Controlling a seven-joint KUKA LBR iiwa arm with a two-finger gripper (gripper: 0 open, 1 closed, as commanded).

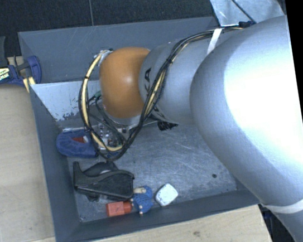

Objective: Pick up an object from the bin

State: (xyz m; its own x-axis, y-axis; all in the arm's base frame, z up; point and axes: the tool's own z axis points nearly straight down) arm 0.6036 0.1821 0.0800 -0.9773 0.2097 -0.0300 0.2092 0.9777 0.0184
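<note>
Reaching into the bin [155, 219], the gripper [106, 138] hangs by the left wall, just beside a blue pouch [74, 145], near a black tool [105, 182]; released or clenched, I cannot tell

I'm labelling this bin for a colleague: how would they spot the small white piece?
Look along the grey bin's lower wall in the camera view, below the large black object. Three small things lie in a row there: a red block, a blue piece, then the white piece. It is the rightmost and the only white one.
</note>
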